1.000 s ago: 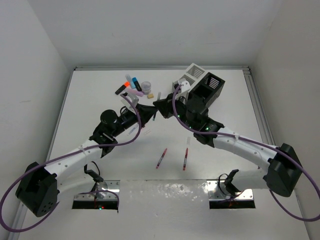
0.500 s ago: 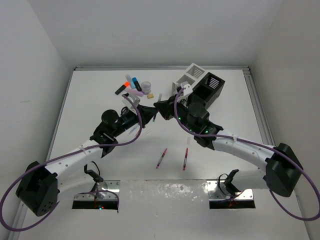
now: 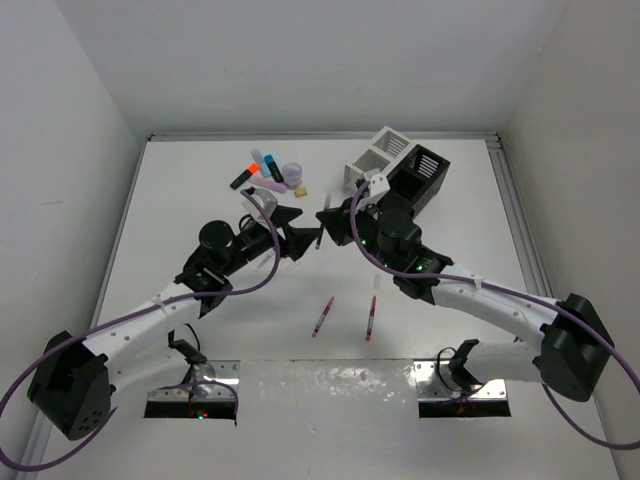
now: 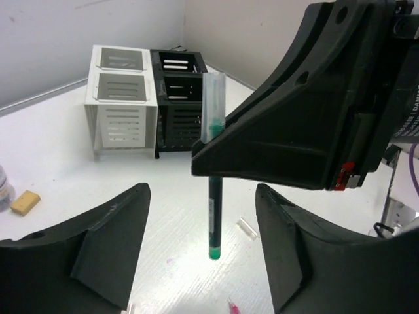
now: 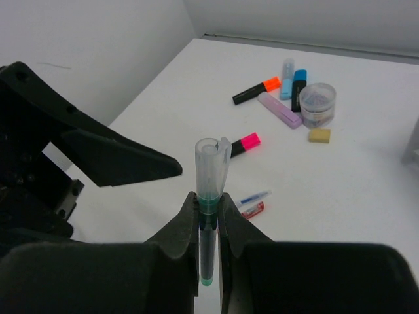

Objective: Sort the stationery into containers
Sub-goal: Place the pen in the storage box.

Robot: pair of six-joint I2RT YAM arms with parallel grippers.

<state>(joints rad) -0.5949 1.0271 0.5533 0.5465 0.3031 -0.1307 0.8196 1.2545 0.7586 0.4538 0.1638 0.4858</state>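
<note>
Item: green pen (image 5: 211,171), clear cap up, upright over mid-tabletop (image 3: 490,230), near-left of the containers (image 4: 124,121). Right jaws pinch it below the cap. Left jaws spread, flanking it, not touching.

High above the white tabletop (image 3: 185,200), the spread left jaws face a thin green pen (image 4: 213,196) clamped upright in the right jaws, with little gap between them. A cluster of stubby highlighters (image 3: 262,172) crowds the far side left of centre, joined white and black slotted boxes (image 3: 375,158) right of it. 2 thin red pens (image 3: 322,316) lie near, bare surface around them.
</note>
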